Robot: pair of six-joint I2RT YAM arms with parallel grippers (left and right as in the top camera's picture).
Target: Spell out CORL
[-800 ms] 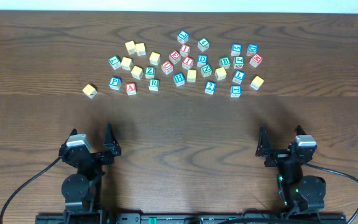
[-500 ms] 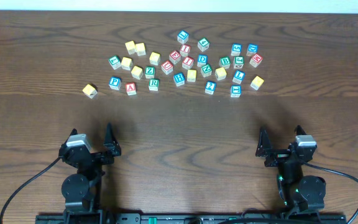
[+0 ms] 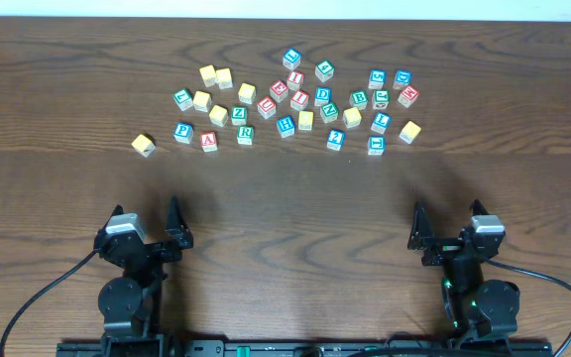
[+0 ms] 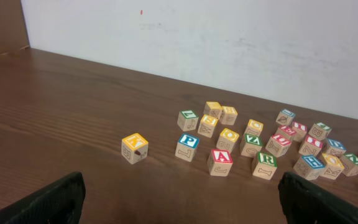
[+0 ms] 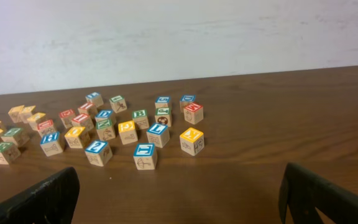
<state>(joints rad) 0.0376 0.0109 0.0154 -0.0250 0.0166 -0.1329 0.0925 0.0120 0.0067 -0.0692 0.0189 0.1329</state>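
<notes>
Wooden letter cubes (image 3: 245,133) lie scattered on the table (image 3: 285,198) at its far side, likely light, hard and smooth, best pinched across opposite flat faces, while left gripper (image 3: 147,213) and right gripper (image 3: 447,213) hang well short, jaws spread, empty

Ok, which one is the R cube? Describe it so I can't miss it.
Look at the block cluster on the far half of the table. Its near left edge has a row of three: blue P, red A, then the R cube. It's the rightmost, with a white letter on green.
</notes>
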